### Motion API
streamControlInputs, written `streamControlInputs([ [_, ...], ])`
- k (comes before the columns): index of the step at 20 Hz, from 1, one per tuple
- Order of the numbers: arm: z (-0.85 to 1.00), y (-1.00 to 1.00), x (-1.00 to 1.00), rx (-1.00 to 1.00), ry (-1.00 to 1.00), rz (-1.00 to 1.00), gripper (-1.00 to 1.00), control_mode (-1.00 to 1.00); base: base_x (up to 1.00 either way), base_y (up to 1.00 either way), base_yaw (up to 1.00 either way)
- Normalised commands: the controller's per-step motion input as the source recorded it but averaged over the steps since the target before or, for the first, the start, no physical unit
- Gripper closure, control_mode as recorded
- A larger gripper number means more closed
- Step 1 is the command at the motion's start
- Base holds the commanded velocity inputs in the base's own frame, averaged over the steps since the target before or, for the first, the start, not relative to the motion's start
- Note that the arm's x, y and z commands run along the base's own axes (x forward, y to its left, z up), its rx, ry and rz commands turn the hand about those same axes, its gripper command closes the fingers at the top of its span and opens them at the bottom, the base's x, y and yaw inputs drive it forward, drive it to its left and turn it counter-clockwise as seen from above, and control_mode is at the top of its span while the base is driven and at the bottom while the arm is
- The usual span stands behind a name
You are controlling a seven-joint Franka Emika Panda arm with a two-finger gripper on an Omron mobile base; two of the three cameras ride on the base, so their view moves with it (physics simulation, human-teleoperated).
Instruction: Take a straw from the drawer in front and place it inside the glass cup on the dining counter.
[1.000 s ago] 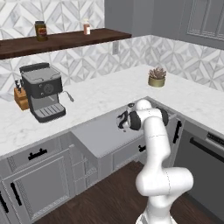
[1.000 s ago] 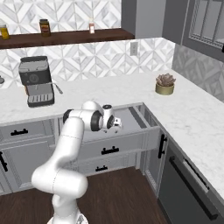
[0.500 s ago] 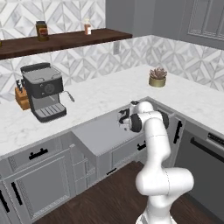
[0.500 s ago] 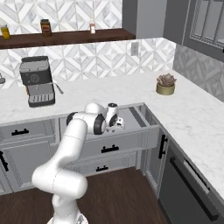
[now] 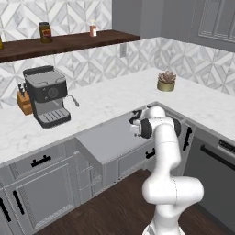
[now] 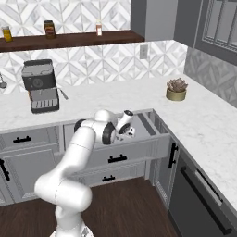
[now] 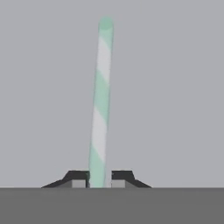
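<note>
Your left base view looks from behind the arm, on its left side, forward and down at the open drawer (image 5: 110,140), with the coffee machine (image 5: 45,95) far on the left. Your right base view looks from behind on the right side at the same corner, so both share the drawer (image 6: 139,134), the coffee machine (image 6: 40,91), the potted plant (image 6: 176,89) and the tabletop (image 6: 203,125). Your hand view looks along the tool (image 7: 99,178), very near the grey drawer floor, and the striped straw (image 7: 100,105) runs up from between the two dark tips
</note>
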Motion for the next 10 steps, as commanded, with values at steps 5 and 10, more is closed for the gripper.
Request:
streamControlInputs([
  [5, 0.72, -0.37, -0.88, 0.21, -0.23, 0.0, 1.0, -1.0, 0.0, 0.0, 0.0],
  [10, 1.0, 0.0, -0.82, 0.09, -0.36, 0.06, 1.0, -1.0, 0.0, 0.0, 0.0],
])
